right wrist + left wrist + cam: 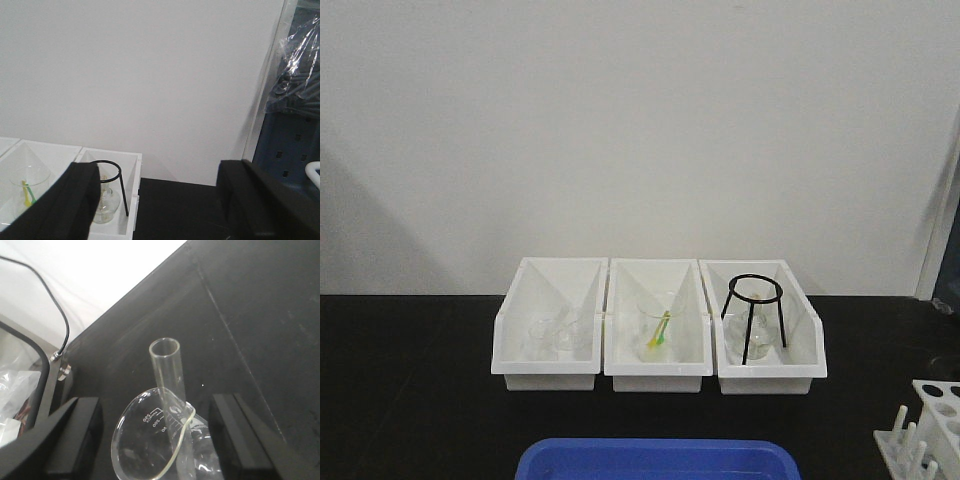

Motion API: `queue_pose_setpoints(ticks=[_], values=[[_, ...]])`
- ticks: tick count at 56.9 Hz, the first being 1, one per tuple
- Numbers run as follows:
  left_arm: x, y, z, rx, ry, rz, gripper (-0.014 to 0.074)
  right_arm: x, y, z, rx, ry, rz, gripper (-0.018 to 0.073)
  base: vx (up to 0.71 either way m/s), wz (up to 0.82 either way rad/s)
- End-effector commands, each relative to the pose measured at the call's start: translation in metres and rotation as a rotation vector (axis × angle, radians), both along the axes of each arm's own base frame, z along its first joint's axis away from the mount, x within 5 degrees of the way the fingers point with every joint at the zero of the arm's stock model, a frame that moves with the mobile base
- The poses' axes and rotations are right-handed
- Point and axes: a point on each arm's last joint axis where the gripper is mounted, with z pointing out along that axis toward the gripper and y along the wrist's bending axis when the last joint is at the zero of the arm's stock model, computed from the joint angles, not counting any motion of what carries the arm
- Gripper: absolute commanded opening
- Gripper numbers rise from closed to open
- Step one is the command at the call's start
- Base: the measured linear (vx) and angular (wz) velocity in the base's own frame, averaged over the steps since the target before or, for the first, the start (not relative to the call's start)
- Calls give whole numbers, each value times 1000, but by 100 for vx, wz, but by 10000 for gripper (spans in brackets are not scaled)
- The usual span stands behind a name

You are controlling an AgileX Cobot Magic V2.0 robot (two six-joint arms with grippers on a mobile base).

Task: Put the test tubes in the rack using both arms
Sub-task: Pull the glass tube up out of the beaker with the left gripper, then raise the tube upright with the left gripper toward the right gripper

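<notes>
Front view: rack (927, 430) at btm-right corner of black table (410, 380), right of blue tray (655, 460), well apart from 3 white bins (657, 372).

Left wrist: left gripper (152, 405) released, fingers wide. Test tube (166, 372) stands tilted between them, touching neither, lower end inside glass beaker (131, 450). Beaker's scale print partly readable.

Right wrist: right gripper (157, 170) released, fingers apart, facing wall.

3 bins (657, 383) in row on table (410, 390), tray (655, 460) in front, rack (923, 432) front-R.
</notes>
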Motion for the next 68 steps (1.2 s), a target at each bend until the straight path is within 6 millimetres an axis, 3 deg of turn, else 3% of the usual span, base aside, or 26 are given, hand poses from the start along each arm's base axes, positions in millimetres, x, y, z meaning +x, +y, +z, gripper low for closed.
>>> queue_pose_setpoints(ticks=[1, 20, 37, 68], values=[[10, 0, 15, 13, -125, -8, 540, -2, -1, 21, -12, -130, -11, 531, 0, 0], [24, 0, 0, 27, -125, -41, 540, -2, -1, 21, -12, -132, -11, 531, 0, 0], [42, 8, 13, 7, -187, 7, 540, -2, -1, 21, -12, -133, -11, 531, 0, 0], [53, 9, -5, 6, -171, 1, 505, -2, -1, 21, -12, -133, -11, 531, 0, 0]])
